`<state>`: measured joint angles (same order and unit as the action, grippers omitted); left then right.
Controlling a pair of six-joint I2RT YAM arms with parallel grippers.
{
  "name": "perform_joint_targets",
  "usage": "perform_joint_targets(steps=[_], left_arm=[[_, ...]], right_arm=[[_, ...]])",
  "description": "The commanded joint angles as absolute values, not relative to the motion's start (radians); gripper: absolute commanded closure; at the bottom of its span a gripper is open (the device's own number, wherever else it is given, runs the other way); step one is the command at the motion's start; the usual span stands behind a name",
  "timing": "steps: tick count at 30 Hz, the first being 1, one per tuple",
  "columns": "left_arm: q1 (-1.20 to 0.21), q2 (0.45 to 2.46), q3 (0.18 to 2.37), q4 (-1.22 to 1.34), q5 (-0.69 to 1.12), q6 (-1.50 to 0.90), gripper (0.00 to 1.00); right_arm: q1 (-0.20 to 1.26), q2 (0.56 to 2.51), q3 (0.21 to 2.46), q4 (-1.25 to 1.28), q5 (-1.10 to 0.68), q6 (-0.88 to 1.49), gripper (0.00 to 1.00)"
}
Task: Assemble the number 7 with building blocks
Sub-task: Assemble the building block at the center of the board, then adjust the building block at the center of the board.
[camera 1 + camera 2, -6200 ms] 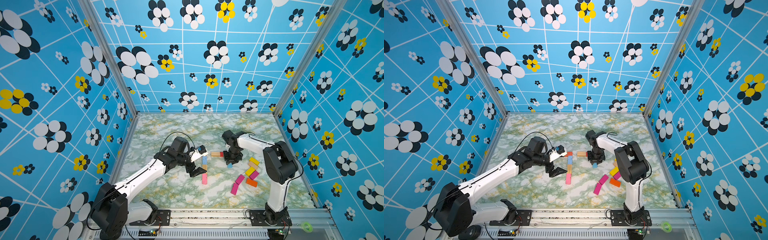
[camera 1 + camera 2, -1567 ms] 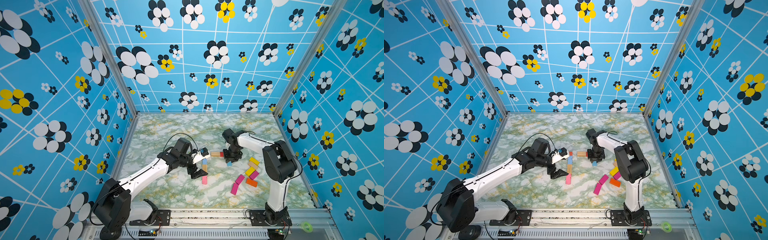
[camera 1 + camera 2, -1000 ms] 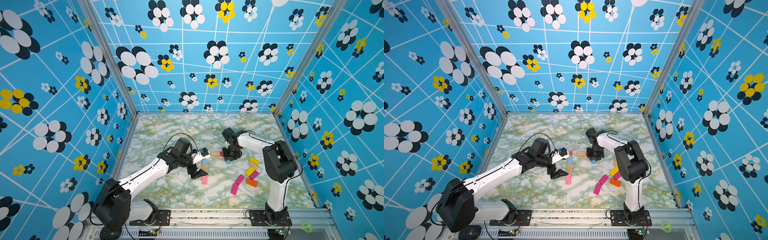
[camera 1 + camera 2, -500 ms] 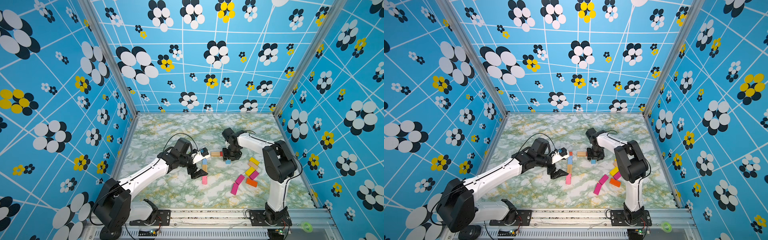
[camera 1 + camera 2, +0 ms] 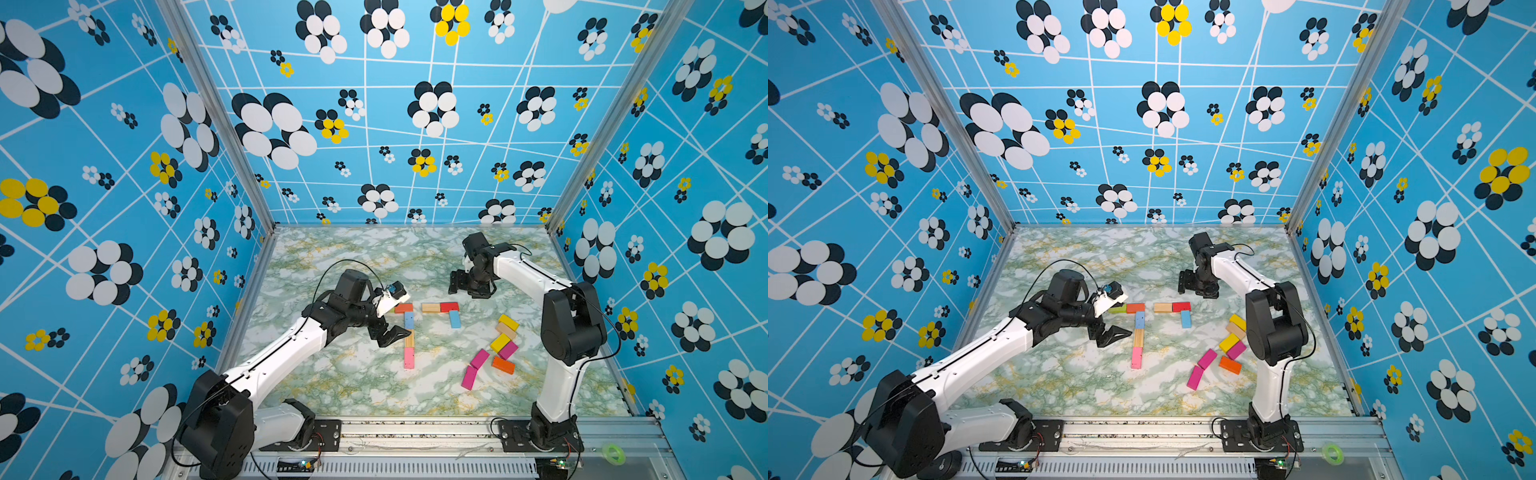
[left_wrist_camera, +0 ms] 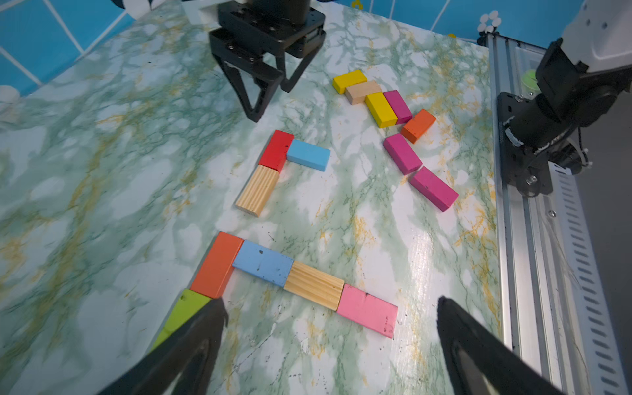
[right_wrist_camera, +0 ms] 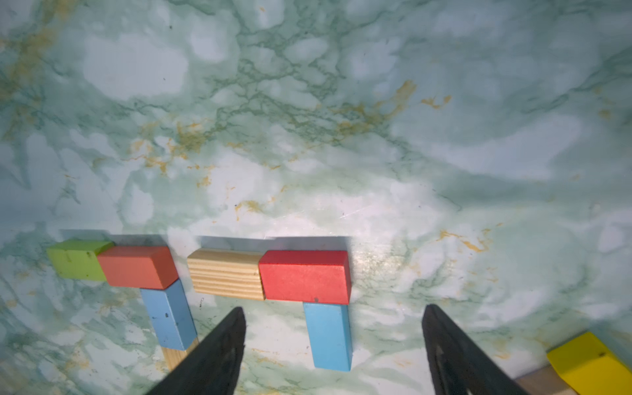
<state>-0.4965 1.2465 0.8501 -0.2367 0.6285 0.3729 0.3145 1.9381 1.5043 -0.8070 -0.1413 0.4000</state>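
Observation:
In both top views a five-block number 7 lies mid-table: a green block (image 5: 1116, 309) and an orange block (image 5: 404, 308) make the bar, and blue (image 5: 409, 321), striped wood (image 5: 409, 338) and pink (image 5: 409, 357) make the stem. Right of it, a wood block (image 5: 430, 307) and a red block (image 5: 449, 306) form a bar. A light blue block (image 7: 328, 335) lies under the red end. My right gripper (image 5: 454, 286) hovers open just behind this group, holding nothing. My left gripper (image 5: 395, 337) is open beside the first stem.
Several loose building blocks lie at the right: yellow (image 5: 508, 322), pale wood (image 5: 505, 331), yellow (image 5: 500, 343), magenta (image 5: 480, 358), orange (image 5: 503, 365). The right arm's upright link (image 5: 571, 328) stands beside them. A metal rail (image 5: 415, 432) runs along the front edge.
My right gripper opened, let go of the light blue block under the red one, and drew back toward the far wall. The left arm has moved only slightly.

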Motion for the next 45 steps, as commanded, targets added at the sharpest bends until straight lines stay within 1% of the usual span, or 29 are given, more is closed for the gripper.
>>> perform_joint_targets(steps=[1, 3, 10, 25, 45], left_arm=[[-0.458, 1.222, 0.858, -0.187, 0.640, 0.301, 0.01], [-0.455, 1.217, 0.854, -0.186, 0.627, 0.301, 0.01], [-0.453, 1.222, 0.852, -0.190, 0.617, 0.302, 0.01], [-0.454, 1.225, 0.851, -0.195, 0.608, 0.313, 0.01], [-0.455, 1.226, 0.856, -0.212, 0.595, 0.325, 0.01]], right_arm=[[0.303, 1.979, 1.503, -0.776, -0.245, 0.402, 0.18], [0.299, 1.986, 1.494, -0.750, -0.281, 0.405, 0.18], [0.296, 2.025, 1.479, -0.730, -0.324, 0.407, 0.18], [0.296, 2.062, 1.465, -0.713, -0.375, 0.422, 0.18], [0.302, 2.054, 1.442, -0.701, -0.422, 0.444, 0.18]])
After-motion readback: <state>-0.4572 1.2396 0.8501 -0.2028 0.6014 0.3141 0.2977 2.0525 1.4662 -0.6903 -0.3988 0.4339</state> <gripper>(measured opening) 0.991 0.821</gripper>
